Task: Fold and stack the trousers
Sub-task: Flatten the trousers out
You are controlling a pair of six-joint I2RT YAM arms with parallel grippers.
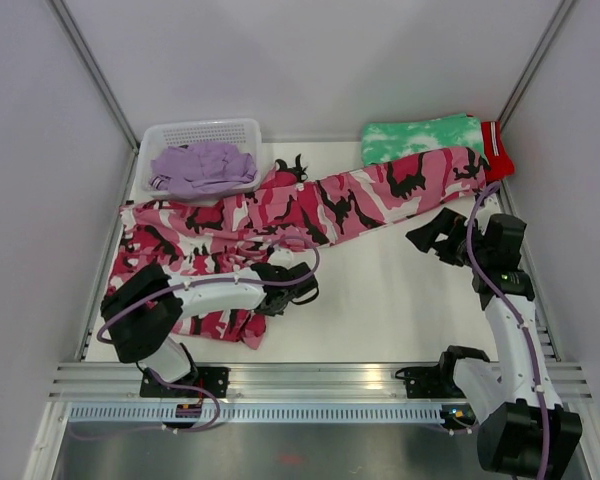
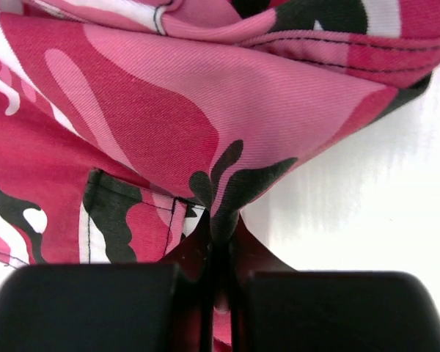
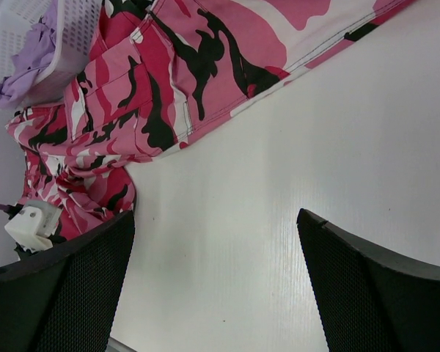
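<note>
The pink, white and black camouflage trousers (image 1: pixel 310 205) lie spread across the table, waist at the left, one leg running to the back right. My left gripper (image 1: pixel 298 283) is shut on a fold of this fabric (image 2: pixel 227 191), pinched between its jaws, at the table's left middle. The lilac trousers (image 1: pixel 202 166) lie bunched in the white basket (image 1: pixel 242 129) at the back left. My right gripper (image 1: pixel 432 235) is open and empty above bare table, just below the camouflage leg. In the right wrist view the camouflage trousers (image 3: pixel 176 73) fill the upper left.
A green-and-white tie-dye folded garment (image 1: pixel 420 138) and a red folded garment (image 1: pixel 497 150) sit at the back right corner, partly under the camouflage leg's end. Grey walls close in the table on three sides. An aluminium rail (image 1: pixel 310 380) runs along the near edge.
</note>
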